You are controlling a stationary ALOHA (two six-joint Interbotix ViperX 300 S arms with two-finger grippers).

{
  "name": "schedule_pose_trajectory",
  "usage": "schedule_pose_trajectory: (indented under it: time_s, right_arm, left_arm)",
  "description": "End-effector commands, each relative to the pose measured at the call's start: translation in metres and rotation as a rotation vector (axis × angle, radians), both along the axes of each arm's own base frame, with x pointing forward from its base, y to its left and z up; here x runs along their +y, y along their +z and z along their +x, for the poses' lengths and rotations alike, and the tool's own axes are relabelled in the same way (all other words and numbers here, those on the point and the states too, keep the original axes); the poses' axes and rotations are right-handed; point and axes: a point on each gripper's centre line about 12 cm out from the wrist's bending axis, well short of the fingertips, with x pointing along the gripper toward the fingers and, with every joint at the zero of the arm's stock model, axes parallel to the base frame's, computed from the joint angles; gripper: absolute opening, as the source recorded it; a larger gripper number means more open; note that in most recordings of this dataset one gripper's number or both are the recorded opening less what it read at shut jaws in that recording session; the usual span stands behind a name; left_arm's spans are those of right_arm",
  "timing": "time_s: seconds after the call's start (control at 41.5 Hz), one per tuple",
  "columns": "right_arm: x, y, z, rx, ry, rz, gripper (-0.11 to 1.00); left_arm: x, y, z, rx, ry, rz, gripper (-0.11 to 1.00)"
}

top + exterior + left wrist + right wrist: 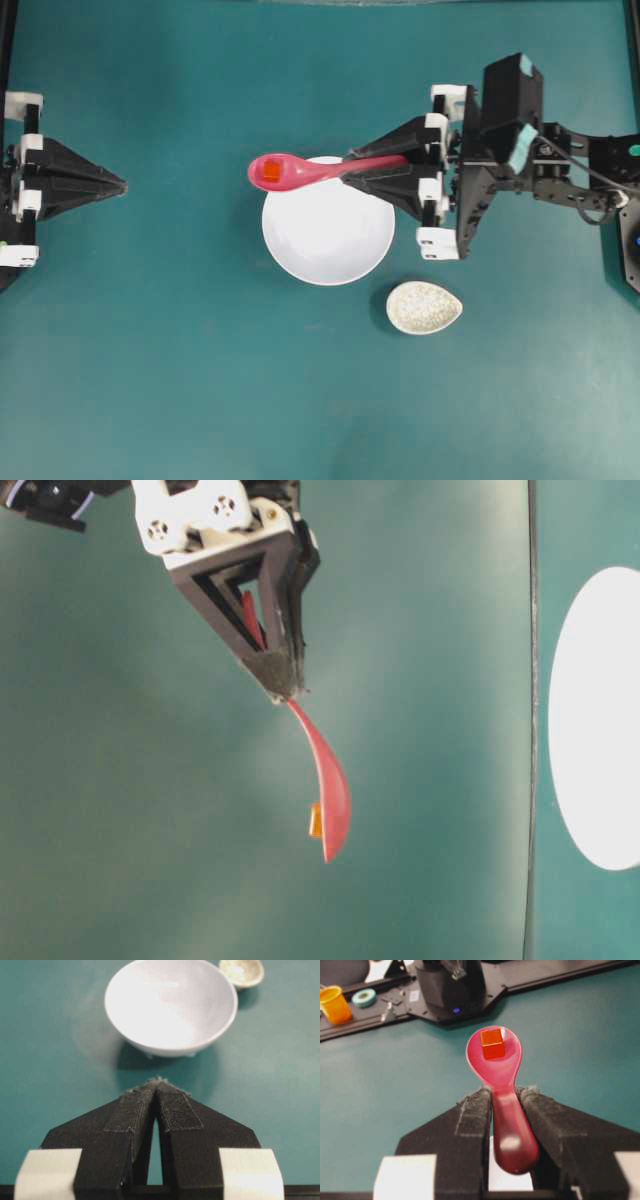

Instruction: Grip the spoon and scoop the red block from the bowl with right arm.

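My right gripper (pixel 348 168) is shut on the handle of the pink spoon (pixel 300 171) and holds it level above the far left rim of the white bowl (pixel 328 235). The red block (pixel 271 172) sits in the spoon's scoop. In the right wrist view the spoon (pixel 502 1090) runs out between the jaws with the block (pixel 492 1043) on its scoop; my gripper (pixel 503 1092) clamps the handle. The table-level view shows the gripper (pixel 283 685), spoon (pixel 325 785), block (pixel 316 821) and bowl (pixel 598 720). My left gripper (pixel 122 185) is shut and empty at the left edge, also in its wrist view (pixel 157 1082) facing the bowl (pixel 170 1007).
A small speckled cream egg-shaped dish (pixel 423 307) lies on the teal table just right of the bowl's near side; it also shows in the left wrist view (pixel 242 972). Beyond the table in the right wrist view stand the other arm's base (pixel 451 985), an orange cup (pixel 333 1004) and a tape roll (pixel 363 997).
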Motion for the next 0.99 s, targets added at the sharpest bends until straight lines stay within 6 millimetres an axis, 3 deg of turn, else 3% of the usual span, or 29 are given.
schedule_pose_trajectory:
  time_s: [0.0,0.482,0.964]
  right_arm:
    - [0.003,0.014,-0.007,-0.051,0.005,-0.003,0.25]
    - [0.004,0.032,-0.051,-0.155,-0.003,-0.007,0.25]
    - [0.004,0.028,-0.049,-0.143,-0.002,-0.007,0.25]
  left_arm:
    - [0.001,0.007,0.003,-0.018,0.003,0.003,0.00]
    - [0.001,0.008,0.002,-0.027,0.007,-0.006,0.00]
    - [0.001,0.008,0.002,-0.025,0.006,-0.005,0.00]
